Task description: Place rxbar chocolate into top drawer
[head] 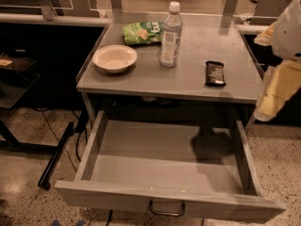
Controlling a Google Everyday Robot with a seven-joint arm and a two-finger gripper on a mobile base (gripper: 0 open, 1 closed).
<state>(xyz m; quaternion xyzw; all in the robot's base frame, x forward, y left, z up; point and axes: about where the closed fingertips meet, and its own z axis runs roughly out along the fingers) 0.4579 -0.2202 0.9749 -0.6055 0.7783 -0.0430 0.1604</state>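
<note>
The rxbar chocolate (pixel 215 73), a small black-wrapped bar with white lettering, lies flat on the right part of the grey table top (pixel 188 81). The top drawer (pixel 164 161) below is pulled wide open and holds nothing; its dark curved handle (pixel 167 210) shows at the front. My arm, white and yellowish, hangs at the right edge of the view. Its lower end with the gripper (pixel 264 113) is beside the table's right side, right of and higher than the bar, touching nothing I can see.
On the table top stand a clear water bottle (pixel 170 34), a white bowl (pixel 114 58) at the left and a green snack bag (pixel 142 32) at the back. A dark bar (pixel 55 157) lies on the floor at the left.
</note>
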